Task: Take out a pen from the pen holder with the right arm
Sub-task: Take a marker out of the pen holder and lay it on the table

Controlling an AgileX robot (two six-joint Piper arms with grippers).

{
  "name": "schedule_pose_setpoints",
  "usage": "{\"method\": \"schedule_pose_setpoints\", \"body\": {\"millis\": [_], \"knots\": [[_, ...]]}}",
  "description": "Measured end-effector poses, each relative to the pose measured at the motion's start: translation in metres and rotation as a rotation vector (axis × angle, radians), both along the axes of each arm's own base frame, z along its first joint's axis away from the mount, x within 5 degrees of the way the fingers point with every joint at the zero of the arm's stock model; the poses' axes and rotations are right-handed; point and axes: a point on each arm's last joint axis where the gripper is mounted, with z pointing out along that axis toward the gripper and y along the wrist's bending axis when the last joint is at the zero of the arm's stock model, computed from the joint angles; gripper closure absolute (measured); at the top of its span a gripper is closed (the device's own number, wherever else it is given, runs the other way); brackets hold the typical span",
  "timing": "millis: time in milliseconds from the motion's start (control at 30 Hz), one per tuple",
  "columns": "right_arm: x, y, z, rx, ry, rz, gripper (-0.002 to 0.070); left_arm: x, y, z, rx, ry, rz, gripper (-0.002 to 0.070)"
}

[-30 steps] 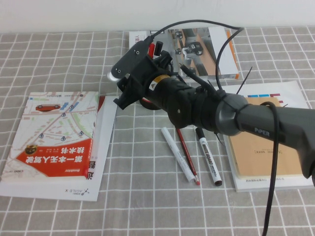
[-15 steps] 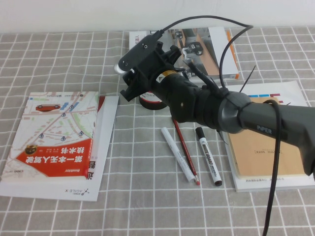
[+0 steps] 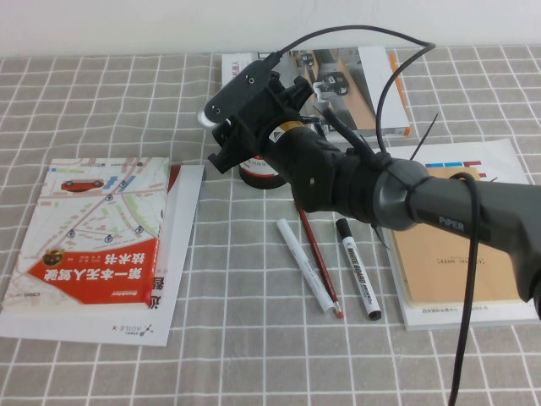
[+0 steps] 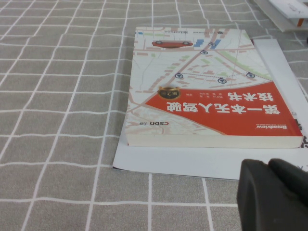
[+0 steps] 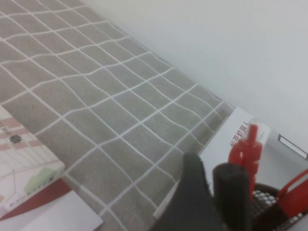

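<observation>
**Item: pen holder [image 3: 264, 179], dark mesh, red rim.** Stood on the checked table [image 3: 101, 101] near its far middle, between the map-covered book [image 3: 93, 233] and the magazine [image 3: 372, 101]. It was largely hidden under the right arm in the high view.

**Contents:** a red pen [image 5: 247, 147] stood upright in the cup, top clear of the rim. Other sticks beside it were too hidden to name.

**Right claw [image 3: 224, 152]:** hung over the holder's left edge, pointing down. Whether it was released or clenched could not be told.

**Governing relation:** the red pen lay just beside and slightly ahead of the right claw, with its long axis near vertical. Judged so, the grasp would close across the shaft and the lift would go straight up.

**Left claw [image 4: 270, 168]:** clenched on nothing, near the book's corner and well apart from the holder. The right arm was far nearer.

**In the way:** neighbouring sticks crowded in the cup, and the rim itself.

**Also present:** a white pen [image 3: 292, 238], a thin red pen [image 3: 314, 254] and a black marker [image 3: 357, 271] lay loose on the table. A notebook [image 3: 448, 271] lay to the right.
</observation>
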Motion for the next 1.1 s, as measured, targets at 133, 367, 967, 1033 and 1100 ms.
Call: {"method": "schedule_pose_setpoints", "body": {"millis": [133, 367, 967, 1033, 1100], "knots": [[0.003, 0.003, -0.006, -0.01, 0.006, 0.007, 0.0236, 0.0, 0.0, 0.0, 0.0, 0.0, 0.0, 0.0678], [0.009, 0.009, -0.011, -0.012, -0.004, 0.012, 0.0236, 0.0, 0.0, 0.0, 0.0, 0.0, 0.0, 0.0678], [0.011, 0.011, -0.021, -0.078, -0.014, 0.029, 0.036, 0.0, 0.0, 0.0, 0.0, 0.0, 0.0, 0.0678], [0.011, 0.011, -0.021, -0.078, -0.014, 0.029, 0.0383, 0.0, 0.0, 0.0, 0.0, 0.0, 0.0, 0.0678], [0.011, 0.011, -0.021, -0.078, -0.013, 0.028, 0.0414, 0.0, 0.0, 0.0, 0.0, 0.0, 0.0, 0.0678]]}}
